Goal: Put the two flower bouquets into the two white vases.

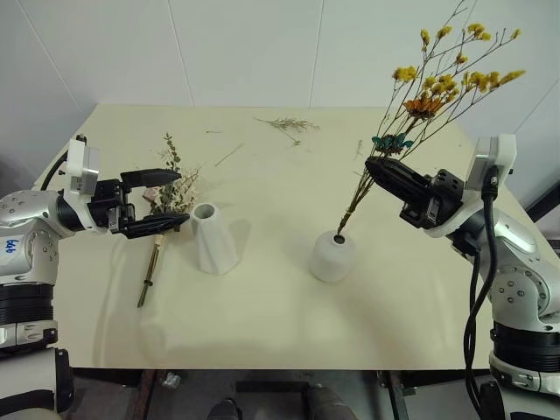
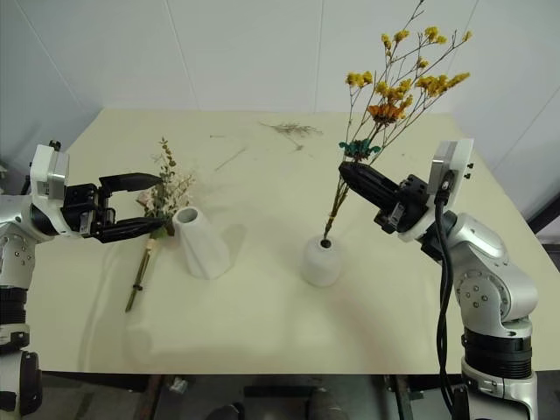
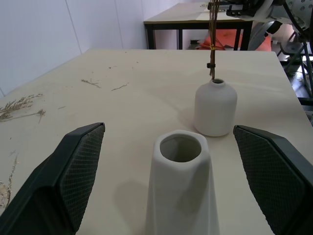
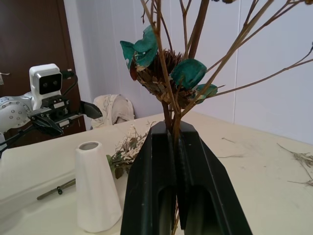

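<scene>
Standing on the cream table (image 1: 262, 324) at lower centre of the head view, the short rounded vase (image 1: 332, 255) carries the yellow-bloomed bouquet (image 1: 437, 83); its brown stems enter the small top hole and lean up toward the upper right of the frame. The right gripper (image 1: 378, 169), at right of centre, has its two black fingers pressed together on those stems partway up, just under a cluster of teal leaves — the wrist view confirms the stems pinched between the pads.

Left of the short vase, well apart from it, stands the taller tapered vase (image 1: 213, 238), upright, its mouth open and holding nothing.

At centre left, the left gripper (image 1: 166, 203) hangs level with its fingers spread wide, nothing between them. From its own wrist camera the tall vase sits in line between the two fingers (image 3: 73, 171), not touching either.

Beneath and behind that gripper the second bouquet (image 1: 166, 210) — pale sprigs, green leaves — lies flat on the table, its stem running toward the lower left, its head close beside the tall vase. Contact between them cannot be determined.

Near the far edge, upper centre, a loose dried twig (image 1: 289, 125) lies alone.
</scene>
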